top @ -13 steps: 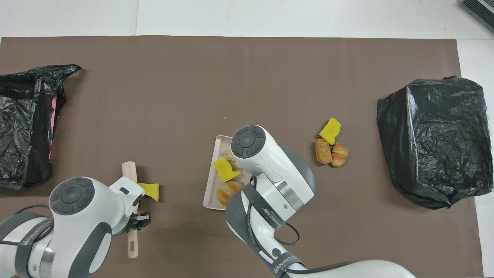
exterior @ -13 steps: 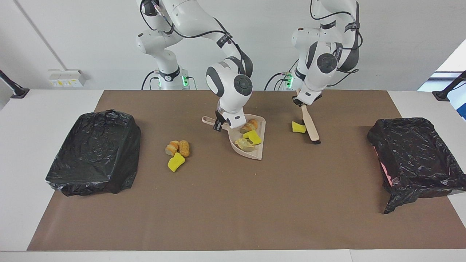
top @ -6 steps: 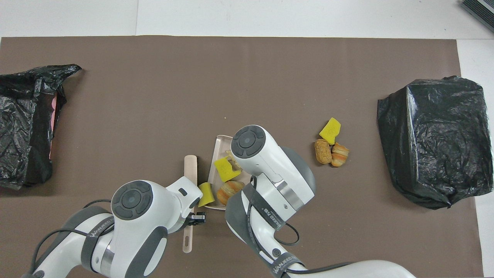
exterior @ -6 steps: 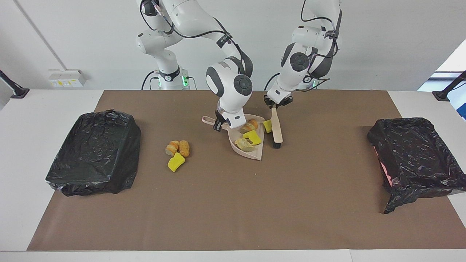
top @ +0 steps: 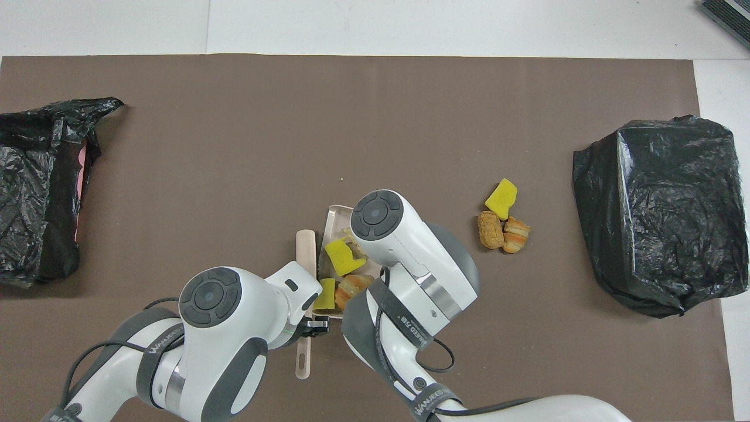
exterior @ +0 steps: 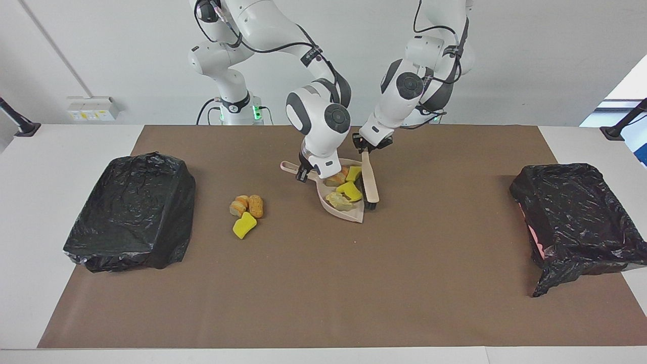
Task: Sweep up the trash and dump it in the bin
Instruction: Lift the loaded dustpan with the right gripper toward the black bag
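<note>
Two bins flank brown mat.

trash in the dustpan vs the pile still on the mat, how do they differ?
The dustpan trash lies in the dustpan, hemmed in by the brush; the loose pile sits bare on the mat, nearer the right arm's end, with no tool touching it. The dustpan holds more pieces; the pile shows three or so. Both mix yellow chunks with golden-brown bread-like pieces.
</note>
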Controlling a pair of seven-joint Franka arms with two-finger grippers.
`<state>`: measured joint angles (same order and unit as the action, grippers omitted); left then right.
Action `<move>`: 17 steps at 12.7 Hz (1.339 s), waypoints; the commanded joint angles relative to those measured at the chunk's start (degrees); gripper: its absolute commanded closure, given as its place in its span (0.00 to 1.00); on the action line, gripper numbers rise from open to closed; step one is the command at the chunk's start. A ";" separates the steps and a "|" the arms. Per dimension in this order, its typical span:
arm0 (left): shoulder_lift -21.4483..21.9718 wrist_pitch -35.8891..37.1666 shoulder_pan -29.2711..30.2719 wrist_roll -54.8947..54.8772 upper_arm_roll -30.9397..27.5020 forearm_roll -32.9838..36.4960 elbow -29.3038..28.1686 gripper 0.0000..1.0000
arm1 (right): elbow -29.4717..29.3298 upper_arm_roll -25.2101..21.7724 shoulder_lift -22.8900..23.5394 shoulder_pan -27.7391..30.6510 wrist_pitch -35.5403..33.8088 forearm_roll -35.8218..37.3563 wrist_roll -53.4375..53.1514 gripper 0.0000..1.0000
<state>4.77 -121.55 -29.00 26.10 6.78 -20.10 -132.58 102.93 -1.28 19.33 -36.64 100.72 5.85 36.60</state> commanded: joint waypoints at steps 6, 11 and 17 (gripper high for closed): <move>1.47 8.70 2.10 4.64 -0.89 6.29 1.36 1.00 | 0.52 0.14 -3.06 0.77 -2.36 0.40 -5.13 1.00; 2.97 8.62 0.96 11.86 -0.28 10.52 1.53 1.00 | 0.52 -0.04 -6.50 5.44 -5.01 0.22 -0.47 1.00; 6.74 7.39 -6.67 19.50 1.48 10.43 -1.45 1.00 | -0.79 -0.57 -15.01 18.85 -10.01 0.22 1.54 1.00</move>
<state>8.25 -113.79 -32.08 42.47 8.51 -10.59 -131.76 102.25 -2.30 7.67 -22.39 92.19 5.91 35.92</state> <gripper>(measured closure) 0.744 0.678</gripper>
